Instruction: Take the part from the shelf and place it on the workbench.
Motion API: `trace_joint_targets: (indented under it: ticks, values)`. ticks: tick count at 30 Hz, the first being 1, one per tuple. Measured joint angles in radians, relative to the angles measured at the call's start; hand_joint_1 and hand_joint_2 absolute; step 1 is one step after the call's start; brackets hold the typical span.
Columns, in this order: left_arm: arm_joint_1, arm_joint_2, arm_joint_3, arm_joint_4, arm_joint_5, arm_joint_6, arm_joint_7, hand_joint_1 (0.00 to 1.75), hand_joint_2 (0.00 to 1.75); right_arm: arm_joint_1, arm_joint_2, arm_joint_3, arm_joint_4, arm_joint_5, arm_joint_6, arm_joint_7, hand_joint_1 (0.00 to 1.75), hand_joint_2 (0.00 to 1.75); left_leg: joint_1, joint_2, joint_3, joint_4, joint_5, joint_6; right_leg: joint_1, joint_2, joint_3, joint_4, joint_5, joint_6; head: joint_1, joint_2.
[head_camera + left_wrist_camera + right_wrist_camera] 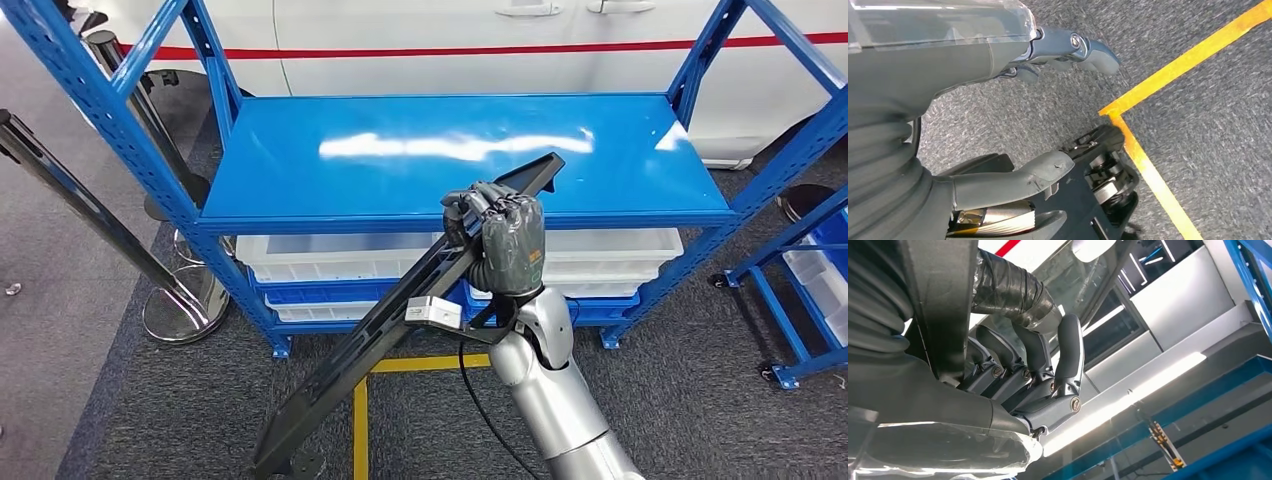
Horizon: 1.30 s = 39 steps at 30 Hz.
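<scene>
While its fingers curl tightly around the long black part [400, 330], the right hand [505, 240] holds it slanted before the blue shelf [470, 155]; the left hand [998, 115] hangs spread above grey carpet [1218, 120].

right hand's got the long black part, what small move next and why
Probably lift and draw it back a little. The right hand grips the long black plastic part near its upper end, whose tip sits over the blue metal shelf; the lower end hangs near the grey carpet floor.
</scene>
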<state>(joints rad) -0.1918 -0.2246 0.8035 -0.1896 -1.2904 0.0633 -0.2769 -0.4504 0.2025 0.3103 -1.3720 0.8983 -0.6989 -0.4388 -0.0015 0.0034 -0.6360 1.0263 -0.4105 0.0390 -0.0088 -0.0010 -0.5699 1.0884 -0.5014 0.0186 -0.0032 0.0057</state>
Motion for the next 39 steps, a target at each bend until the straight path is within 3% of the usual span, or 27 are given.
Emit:
trace_joint_targets:
  ticks: [1, 4, 6, 8, 9, 10, 11, 13, 15, 16, 19, 21, 23, 24, 25, 26, 27, 29, 30, 33, 35, 38, 39]
  values:
    - [-0.001, -0.001, -0.002, 0.0, -0.002, -0.001, 0.0, 0.0, 1.75, 0.0, 0.0, -0.002, -0.001, 0.001, 0.0, -0.001, 1.75, 1.75, -0.001, 0.0, -0.005, 0.003, 0.005, -0.006, 0.003, 0.0, 0.021, -0.036, -0.003, -0.005, 0.0, 0.0]
    - [-0.002, -0.005, -0.005, 0.0, -0.004, -0.005, -0.002, 0.0, 1.75, 0.001, 0.001, -0.006, -0.002, 0.002, 0.0, -0.002, 1.75, 1.75, 0.001, -0.001, -0.014, 0.008, 0.012, -0.026, 0.003, 0.0, 0.021, -0.059, 0.006, -0.025, 0.0, 0.0]
    - [-0.002, -0.005, -0.005, 0.0, -0.004, -0.006, -0.002, 0.0, 1.75, 0.001, 0.002, -0.006, -0.002, 0.002, 0.0, -0.002, 1.75, 1.75, 0.003, -0.002, -0.036, 0.059, -0.037, -0.035, -0.001, -0.003, 0.012, -0.066, 0.023, -0.041, -0.001, 0.0]
    - [-0.002, -0.006, -0.005, 0.0, -0.004, -0.007, -0.002, 0.0, 1.75, 0.001, 0.002, -0.006, -0.002, 0.002, 0.0, -0.002, 1.75, 1.75, 0.009, -0.002, -0.075, 0.177, -0.119, -0.044, 0.001, -0.005, -0.004, -0.066, 0.036, -0.049, -0.002, 0.0]
    - [-0.002, -0.006, -0.005, 0.0, -0.004, -0.007, -0.002, 0.0, 1.75, 0.002, 0.003, -0.006, -0.002, 0.002, 0.0, -0.002, 1.75, 1.75, 0.012, -0.002, -0.09, 0.232, -0.145, -0.047, 0.001, -0.006, -0.014, -0.064, 0.043, -0.05, -0.002, 0.0]
    - [-0.002, -0.006, -0.005, 0.0, -0.004, -0.008, -0.002, 0.0, 1.75, 0.003, 0.003, -0.006, -0.002, 0.002, 0.0, -0.002, 1.75, 1.75, 0.014, -0.002, -0.09, 0.26, -0.15, -0.051, 0.002, -0.006, -0.025, -0.063, 0.049, -0.05, -0.002, 0.0]
    - [-0.002, -0.006, -0.005, 0.0, -0.004, -0.008, -0.002, 0.0, 1.75, 0.003, 0.003, -0.006, -0.002, 0.002, 0.0, -0.002, 1.75, 1.75, 0.016, -0.002, -0.073, 0.254, -0.138, -0.053, 0.002, -0.006, -0.035, -0.061, 0.056, -0.048, -0.002, 0.0]
    - [-0.003, -0.006, -0.005, 0.0, -0.004, -0.008, -0.002, 0.0, 1.75, 0.004, 0.003, -0.006, -0.002, 0.003, 0.0, -0.002, 1.75, 1.75, 0.019, -0.002, 0.01, 0.142, -0.096, -0.054, 0.001, -0.006, -0.052, -0.055, 0.067, -0.043, -0.002, 0.0]
    - [-0.006, -0.006, -0.005, 0.0, -0.005, -0.008, -0.002, 0.0, 1.75, 0.003, 0.003, -0.007, -0.003, 0.004, 0.0, -0.002, 1.75, 1.75, 0.016, -0.004, 0.084, 0.028, -0.083, -0.048, 0.002, -0.005, -0.064, -0.049, 0.076, -0.033, -0.002, 0.0]
    - [-0.007, -0.007, -0.006, 0.0, -0.005, -0.008, -0.002, 0.0, 1.75, 0.003, 0.003, -0.007, -0.003, 0.005, 0.0, -0.002, 1.75, 1.75, 0.013, -0.005, 0.098, 0.003, -0.086, -0.044, 0.002, -0.006, -0.067, -0.047, 0.081, -0.026, -0.002, 0.0]
    - [-0.007, -0.008, -0.006, 0.0, -0.007, -0.009, -0.002, 0.0, 1.75, 0.002, 0.003, -0.007, -0.005, 0.007, 0.0, -0.001, 1.75, 1.75, 0.012, -0.004, 0.093, -0.011, -0.069, -0.023, 0.001, -0.004, -0.074, -0.043, 0.085, -0.008, -0.001, 0.0]
    - [-0.01, -0.011, -0.006, 0.0, -0.007, -0.009, -0.002, 0.0, 1.75, 0.002, 0.003, -0.007, -0.005, 0.012, 0.0, 0.002, 1.75, 1.75, 0.014, -0.001, 0.082, -0.019, -0.051, -0.005, -0.001, -0.001, -0.098, 0.013, 0.032, -0.002, -0.001, 0.0]
    - [-0.013, -0.014, -0.007, 0.0, -0.007, -0.009, -0.002, 0.0, 1.75, 0.003, 0.002, -0.008, -0.005, 0.017, 0.0, 0.004, 1.75, 1.75, 0.011, 0.001, 0.064, -0.019, -0.037, 0.003, -0.003, 0.0, -0.139, 0.13, -0.05, 0.002, -0.001, 0.0]
    - [-0.014, -0.015, -0.007, 0.0, -0.007, -0.009, -0.003, 0.0, 1.75, 0.005, 0.001, -0.008, -0.005, 0.019, 0.0, 0.005, 1.75, 1.75, 0.01, 0.002, 0.053, -0.018, -0.03, 0.004, -0.004, 0.0, -0.154, 0.182, -0.074, 0.004, -0.001, 0.0]
    - [-0.014, -0.015, -0.007, 0.0, -0.007, -0.01, -0.003, 0.0, 1.75, 0.007, 0.001, -0.008, -0.005, 0.02, 0.0, 0.006, 1.75, 1.75, 0.01, 0.002, 0.042, -0.016, -0.024, 0.003, -0.005, 0.0, -0.155, 0.207, -0.079, 0.005, -0.001, 0.0]
    - [-0.014, -0.016, -0.007, 0.0, -0.007, -0.01, -0.003, 0.0, 1.75, 0.008, 0.0, -0.008, -0.005, 0.021, 0.0, 0.007, 1.75, 1.75, 0.009, 0.002, 0.032, -0.013, -0.018, 0.002, -0.005, 0.0, -0.138, 0.197, -0.066, 0.005, -0.001, 0.0]
    - [-0.014, -0.016, -0.007, 0.0, -0.007, -0.011, -0.004, 0.0, 1.75, 0.009, 0.0, -0.008, -0.005, 0.021, 0.0, 0.008, 1.75, 1.75, 0.009, 0.002, 0.022, -0.01, -0.013, -0.001, -0.006, 0.0, -0.103, 0.153, -0.042, 0.005, -0.001, 0.0]
    - [-0.014, -0.017, -0.008, 0.0, -0.007, -0.011, -0.004, 0.0, 1.75, 0.009, 0.0, -0.008, -0.006, 0.023, 0.0, 0.01, 1.75, 1.75, 0.008, 0.002, 0.007, -0.001, -0.005, -0.008, -0.006, 0.0, -0.017, 0.027, -0.011, 0.001, -0.002, 0.0]
    - [-0.015, -0.018, -0.008, 0.0, -0.007, -0.011, -0.005, 0.0, 1.75, 0.009, 0.0, -0.008, -0.007, 0.023, 0.0, 0.011, 1.75, 1.75, 0.007, 0.001, 0.002, 0.002, -0.001, -0.014, -0.004, 0.001, 0.008, -0.016, -0.006, -0.002, -0.001, 0.0]
    - [-0.014, -0.019, -0.008, 0.0, -0.006, -0.011, -0.005, 0.0, 1.75, 0.012, 0.0, -0.008, -0.008, 0.023, 0.0, 0.014, 1.75, 1.75, 0.006, 0.001, -0.006, 0.005, 0.012, -0.034, 0.001, 0.002, 0.012, -0.044, 0.004, -0.021, -0.001, 0.0]
    - [-0.011, -0.019, -0.009, 0.0, -0.005, -0.011, -0.005, 0.0, 1.75, 0.013, 0.0, -0.008, -0.008, 0.023, 0.0, 0.015, 1.75, 1.75, 0.009, 0.0, -0.022, 0.032, -0.017, -0.044, -0.001, 0.0, 0.002, -0.05, 0.019, -0.039, -0.002, 0.0]
    - [-0.009, -0.019, -0.009, 0.0, -0.004, -0.011, -0.005, 0.0, 1.75, 0.015, 0.0, -0.008, -0.007, 0.023, 0.0, 0.015, 1.75, 1.75, 0.012, -0.001, -0.077, 0.191, -0.134, -0.054, 0.001, -0.003, -0.024, -0.052, 0.042, -0.056, -0.003, 0.0]
    - [-0.008, -0.019, -0.009, 0.0, -0.004, -0.011, -0.005, 0.0, 1.75, 0.016, 0.0, -0.008, -0.006, 0.023, 0.0, 0.015, 1.75, 1.75, 0.013, -0.001, -0.089, 0.241, -0.157, -0.056, 0.003, -0.003, -0.034, -0.051, 0.049, -0.057, -0.003, 0.0]
